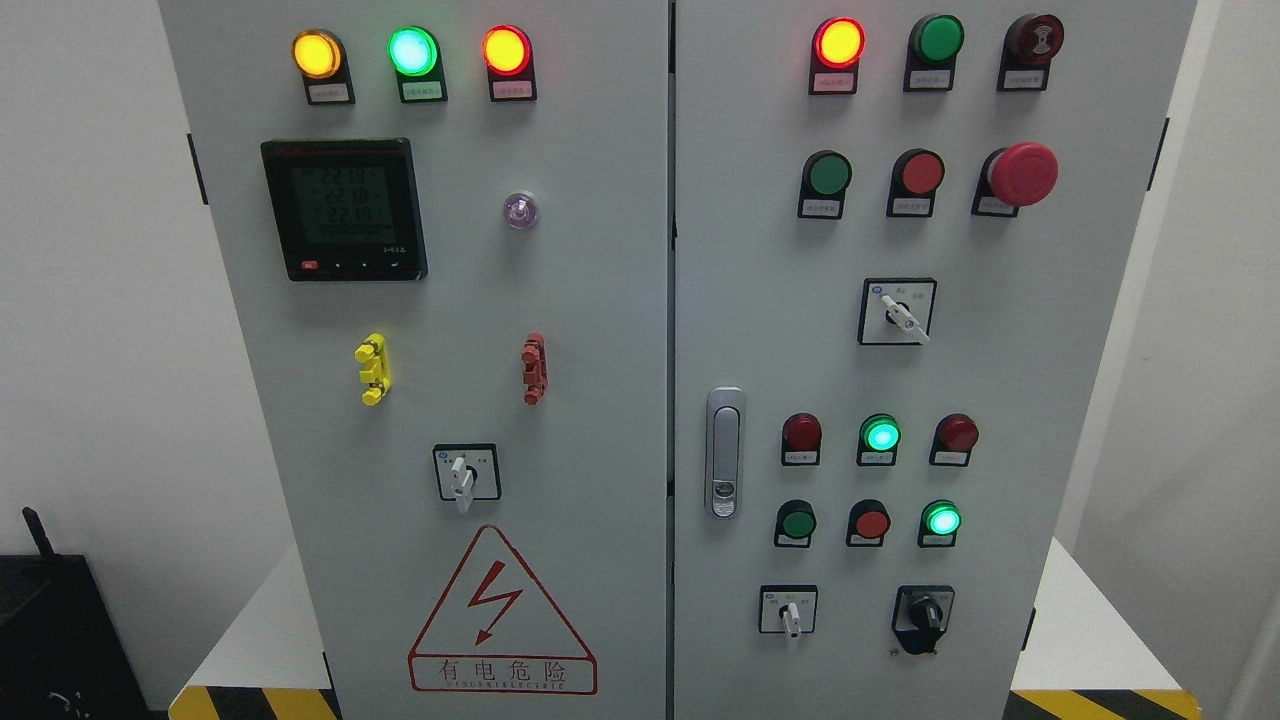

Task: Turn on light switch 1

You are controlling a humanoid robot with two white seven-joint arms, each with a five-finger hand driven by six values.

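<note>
Four rotary selector switches (466, 478) on grey cabinet (600, 300); which is switch 1 is unreadable, likeliest candidate at 7 o'clock. Neither hand in view, state unknown. Risk: unreadable labels could cause a wrong-control press, e.g. emergency stop (1022, 174) at 2 o'clock.

Overall light: bright and even on my feed; the grey cabinet (560, 300) reads clearly across both doors.
Source: I can't see any lamp; the light looks diffuse and frontal.
Shadows: soft, short ones under the red mushroom button (1022, 174) at 2 o'clock.
Glare: the lit yellow lamp (317, 54), green lamp (413, 51) and red lamp (506, 50) at 11 o'clock bloom and wash out at their centres.
Focus: sharp in the middle; the warning triangle (502, 620) at 6 o'clock is crisp.
Legibility: the meter display (344, 209) is dim, and small label print is too fine for me to read.
Edges: the cabinet sides lean inward towards 6 o'clock.
</note>
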